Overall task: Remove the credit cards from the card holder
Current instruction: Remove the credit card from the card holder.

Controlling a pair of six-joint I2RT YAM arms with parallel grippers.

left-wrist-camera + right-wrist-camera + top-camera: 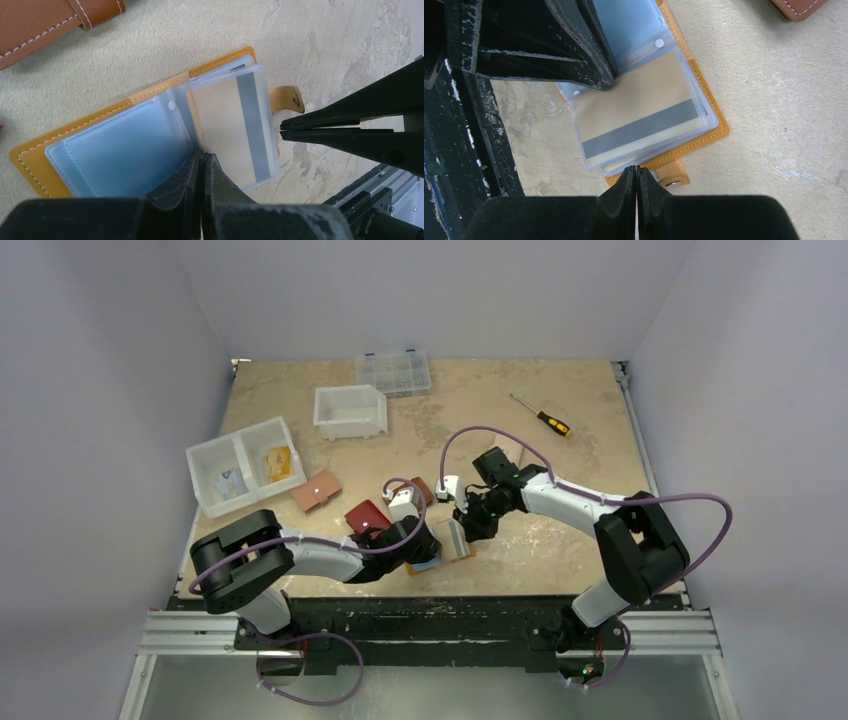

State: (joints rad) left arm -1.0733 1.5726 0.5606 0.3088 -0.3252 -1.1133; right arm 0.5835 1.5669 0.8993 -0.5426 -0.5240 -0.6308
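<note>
Mustard card holder (455,543) lies open at near centre of the table (570,440), with a striped credit card (639,112) in a clear sleeve (267,176). Left gripper (203,155) reaches in low from the left, jaws together on the sleeves at the fold. Right gripper (637,171) angles in from the far right, jaws together at the tab edge, grip unclear.

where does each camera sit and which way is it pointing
top external: above and behind the bases, looking down on the table; left arm and right arm show.
left wrist: on the left arm, looking down past the shut left gripper at the open card holder.
right wrist: likewise, past the shut right gripper.
shared: both wrist views show the striped card.
</note>
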